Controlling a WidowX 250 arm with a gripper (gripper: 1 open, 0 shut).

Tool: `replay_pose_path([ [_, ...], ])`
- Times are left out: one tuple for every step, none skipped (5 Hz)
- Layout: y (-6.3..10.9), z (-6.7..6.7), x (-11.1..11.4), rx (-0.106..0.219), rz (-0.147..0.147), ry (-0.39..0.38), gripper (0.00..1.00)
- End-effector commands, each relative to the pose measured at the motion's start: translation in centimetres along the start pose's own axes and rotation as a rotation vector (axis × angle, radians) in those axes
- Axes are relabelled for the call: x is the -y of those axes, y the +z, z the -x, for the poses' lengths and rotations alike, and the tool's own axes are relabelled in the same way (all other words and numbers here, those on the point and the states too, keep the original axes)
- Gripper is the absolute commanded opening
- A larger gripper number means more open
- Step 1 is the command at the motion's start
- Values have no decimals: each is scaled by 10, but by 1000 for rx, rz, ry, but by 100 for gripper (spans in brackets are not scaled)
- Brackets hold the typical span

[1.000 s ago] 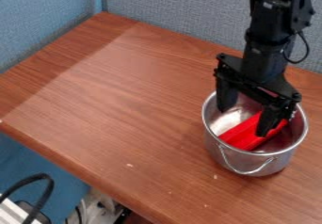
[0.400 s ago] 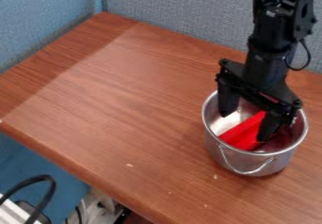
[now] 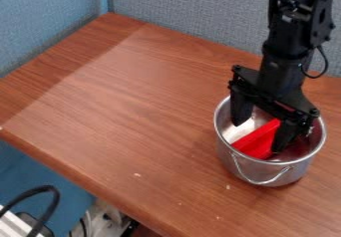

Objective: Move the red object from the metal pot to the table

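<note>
Comparing with a second ago: little changes. The claw (image 3: pixel 270 116) hangs a little lower, sunk into the pot (image 3: pixel 270 164), pointing straight down, its jaws spread wide on either side of the block (image 3: pixel 261 138). The block looks unmoved, still lying across the pot's floor between the fingers.

Meaning for the task: the grasp is not yet made; the jaws frame the block but do not pinch it. Closing seems the next step, then lifting clear of the rim.

Item: block. Bright red, matte, bar-shaped, shorter than the pot is wide. Lies tilted inside the pot, one end hidden behind a finger.

Location: pot stands near the table's (image 3: pixel 120 92) front right edge; block inside it, none of it on the table.
</note>
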State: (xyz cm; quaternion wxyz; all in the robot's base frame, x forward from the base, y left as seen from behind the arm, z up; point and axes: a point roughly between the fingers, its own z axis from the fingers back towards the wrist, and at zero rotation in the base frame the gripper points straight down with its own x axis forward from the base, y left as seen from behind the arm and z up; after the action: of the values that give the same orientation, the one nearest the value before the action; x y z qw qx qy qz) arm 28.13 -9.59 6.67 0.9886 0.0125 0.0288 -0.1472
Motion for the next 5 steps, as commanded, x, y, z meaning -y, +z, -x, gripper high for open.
replay_pose_path([
  [8, -5, 5, 35, -4, -19, 100],
  [7, -5, 5, 33, -5, -20, 100],
  [4, -6, 5, 34, -4, -19, 100],
  [1, -6, 5, 35, -4, -18, 100],
  [-3, -7, 5, 35, -4, -17, 100],
])
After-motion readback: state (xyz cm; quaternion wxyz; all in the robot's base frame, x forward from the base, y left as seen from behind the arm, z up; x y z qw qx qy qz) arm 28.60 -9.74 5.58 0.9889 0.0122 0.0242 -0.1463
